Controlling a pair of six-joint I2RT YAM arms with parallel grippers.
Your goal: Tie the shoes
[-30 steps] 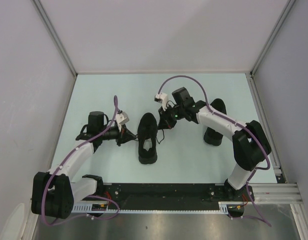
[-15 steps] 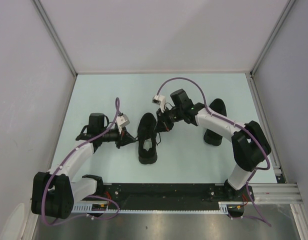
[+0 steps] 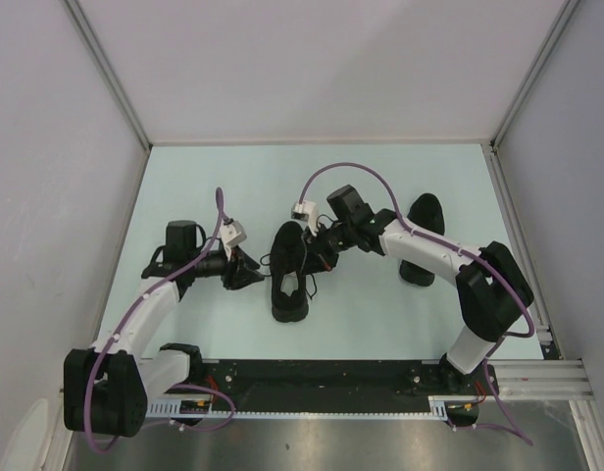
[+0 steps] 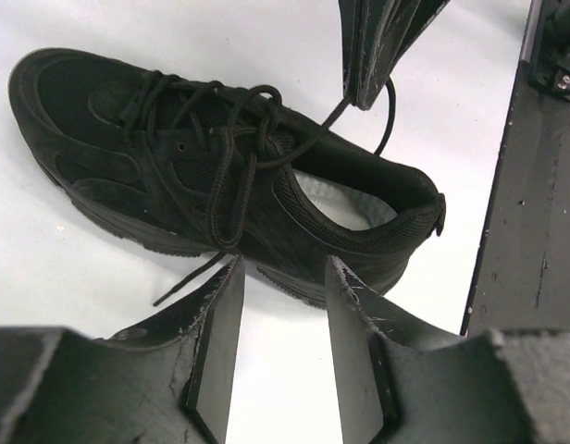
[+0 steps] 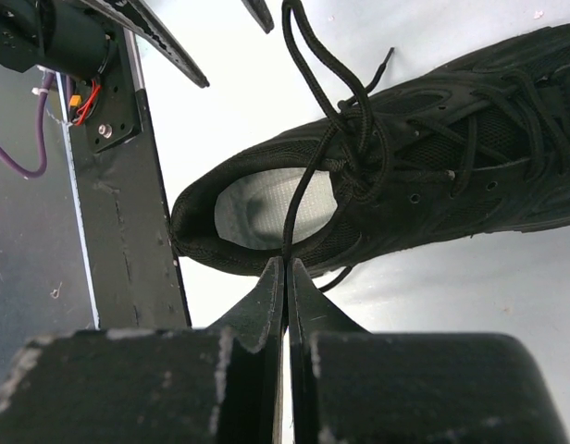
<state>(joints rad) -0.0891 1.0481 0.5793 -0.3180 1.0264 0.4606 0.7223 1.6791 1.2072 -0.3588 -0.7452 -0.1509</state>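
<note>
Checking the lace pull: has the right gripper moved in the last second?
Yes. The right gripper has shifted left, toward the sneaker, away from the second shoe.

I read the black low-top sneaker (image 4: 220, 176) as matt mesh cloth, its thin black woven laces (image 4: 231, 157) dull, its grey insole (image 5: 266, 205) soft fabric. The pale table (image 3: 380, 186) looks smooth, matt. At six o'clock the black metal base plate (image 3: 322, 378) is scratched; the black plastic fingers (image 4: 216, 351) of the left gripper (image 4: 283, 268) look scuffed.
</note>
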